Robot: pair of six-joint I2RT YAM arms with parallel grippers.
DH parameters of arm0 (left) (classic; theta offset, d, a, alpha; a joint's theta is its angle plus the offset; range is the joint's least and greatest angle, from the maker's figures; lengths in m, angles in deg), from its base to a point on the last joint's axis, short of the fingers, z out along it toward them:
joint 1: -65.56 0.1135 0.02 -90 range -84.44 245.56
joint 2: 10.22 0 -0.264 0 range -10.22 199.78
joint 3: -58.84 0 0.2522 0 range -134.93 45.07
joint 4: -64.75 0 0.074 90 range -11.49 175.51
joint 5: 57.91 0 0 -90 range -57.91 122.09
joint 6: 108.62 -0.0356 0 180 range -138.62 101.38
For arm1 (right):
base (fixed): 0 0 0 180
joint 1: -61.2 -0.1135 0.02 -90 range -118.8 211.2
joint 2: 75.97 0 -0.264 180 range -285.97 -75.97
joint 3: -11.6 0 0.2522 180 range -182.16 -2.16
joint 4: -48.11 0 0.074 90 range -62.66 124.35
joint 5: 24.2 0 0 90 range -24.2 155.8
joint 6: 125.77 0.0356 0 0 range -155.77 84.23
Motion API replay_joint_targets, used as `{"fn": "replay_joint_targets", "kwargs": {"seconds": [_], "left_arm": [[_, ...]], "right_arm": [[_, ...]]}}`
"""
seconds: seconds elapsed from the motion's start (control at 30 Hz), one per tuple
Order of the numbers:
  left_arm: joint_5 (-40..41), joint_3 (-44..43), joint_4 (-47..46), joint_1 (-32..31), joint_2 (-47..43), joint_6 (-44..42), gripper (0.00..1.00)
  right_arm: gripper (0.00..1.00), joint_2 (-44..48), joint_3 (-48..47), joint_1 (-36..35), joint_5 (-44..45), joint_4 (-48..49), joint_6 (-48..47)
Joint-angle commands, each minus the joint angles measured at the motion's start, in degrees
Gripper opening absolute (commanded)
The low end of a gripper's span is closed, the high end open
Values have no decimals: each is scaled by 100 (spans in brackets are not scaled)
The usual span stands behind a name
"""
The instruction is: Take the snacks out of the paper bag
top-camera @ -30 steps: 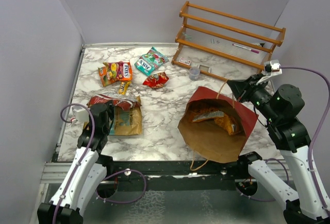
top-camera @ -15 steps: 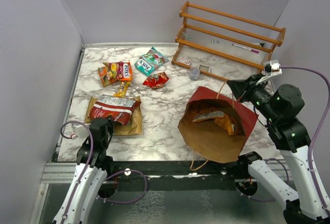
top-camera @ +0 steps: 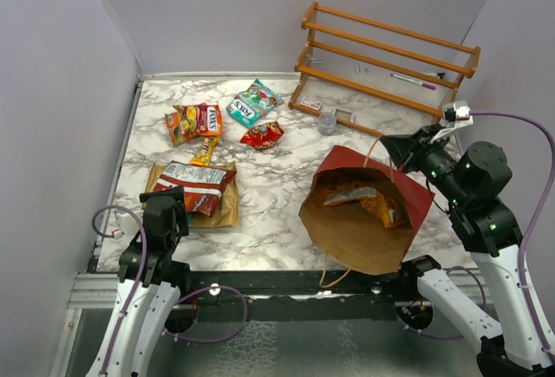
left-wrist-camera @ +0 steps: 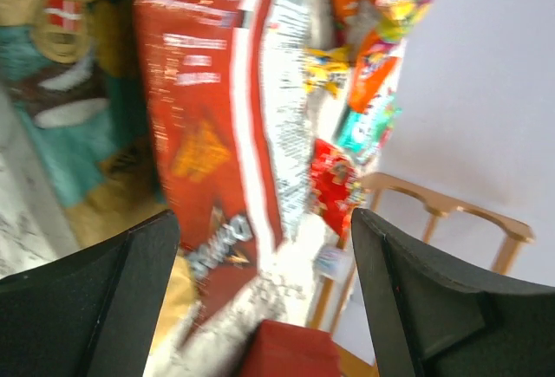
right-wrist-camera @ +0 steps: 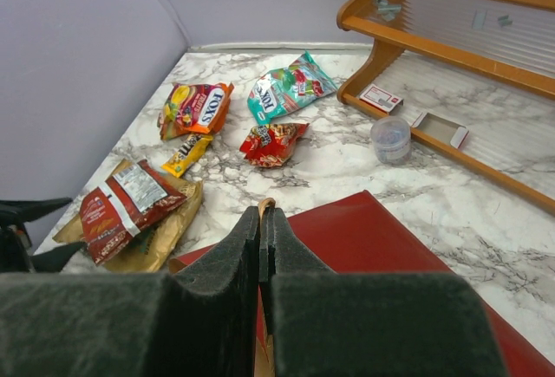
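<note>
Lying open-mouthed, the red paper bag (top-camera: 355, 240) shows orange snacks (top-camera: 387, 209) inside.

Snacks (top-camera: 195, 188) left of paper bag (top-camera: 360, 243), more inside, rack (top-camera: 381, 72) behind

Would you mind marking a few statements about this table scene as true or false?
1. The large red paper bag is empty. False: orange foil packets lie inside it.
2. The left gripper is open and holds nothing. True.
3. The right gripper is shut on the bag's thin string handle. True.
4. The small clear plastic cup stands on the orange wooden rack. False: the cup stands on the marble table, in front of the rack.
</note>
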Motion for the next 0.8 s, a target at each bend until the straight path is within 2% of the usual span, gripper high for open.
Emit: {"fn": "replay_joint_targets", "kwargs": {"seconds": [0.0,0.1,0.17,0.3,0.37,0.5,0.6,0.67,0.77], "left_arm": [[344,-1065,752,14,289,-145,83],[784,-1554,976,17,326,-472,83],[942,-1694,663,13,297,-1110,82],[703,-1812,-758,13,176,-2506,76],[391,-1748,-1874,13,97,-3217,76],[-796,-1725,-3457,13,361,-4346,76],[-2175,-2001,-4270,13,998,-5007,81],[-3138,-2214,-4723,15,1516,-5182,82],[-4395,-2350,-5577,9,2285,-4912,81]], "right_arm": [[3,11,-27,-32,-75,116,39],[3,-16,-38,-32,-103,142,36],[3,-33,-52,-31,-91,151,11],[3,-53,-91,-32,-62,123,-46],[3,-48,-92,-36,-56,119,-53],[3,-31,-45,-32,-42,134,-56],[3,-43,-31,-36,-53,142,-48],[3,-52,-26,-32,-54,144,-51],[3,-53,-7,-32,-58,162,-49]]}}
